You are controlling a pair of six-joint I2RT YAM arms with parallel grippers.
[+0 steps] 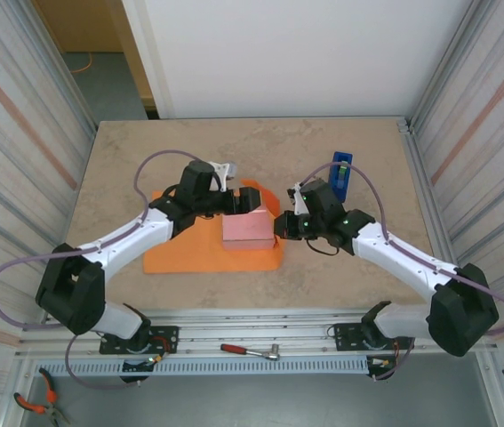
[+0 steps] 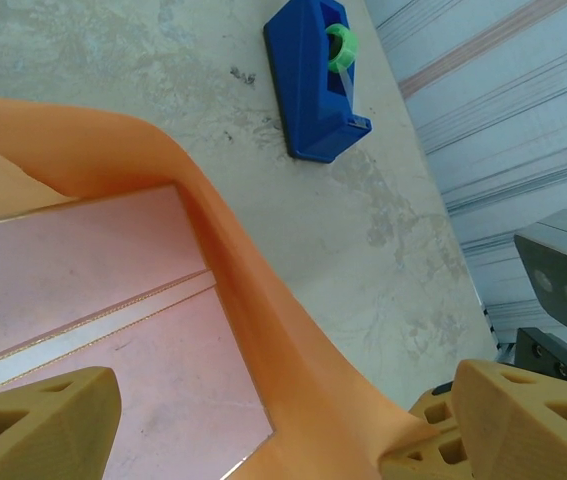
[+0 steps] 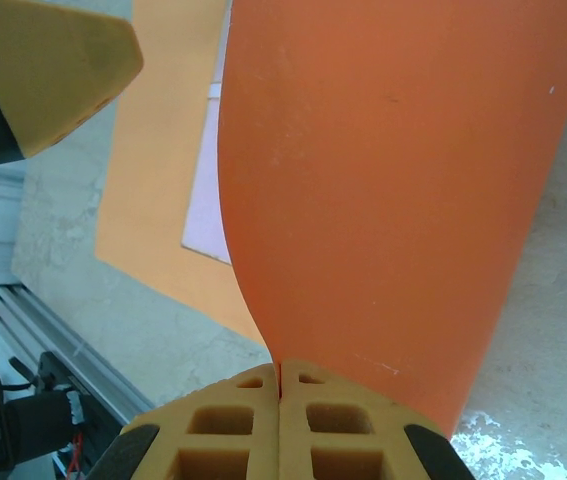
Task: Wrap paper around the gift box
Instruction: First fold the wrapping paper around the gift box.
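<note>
At the gift box (image 1: pixel 247 229), both arms reach in with bent elbows, one from each side. The left gripper (image 1: pixel 241 203) hangs over the box's far edge with its jaws spread wide and nothing clamped. The paper (image 1: pixel 200 254) rises between its fingers (image 2: pixel 38 420), and I can't tell if it brushes one. The right gripper (image 1: pixel 279 224) is just off the box's right side, fingers (image 3: pixel 243 435) squeezed together on the paper's edge, holding up a flap. The box sits on the sheet. In the right wrist view the flap hides most of the box, leaving just a pale sliver. A blue tape dispenser (image 1: pixel 341 175) sits beyond the box, to the right.
</note>
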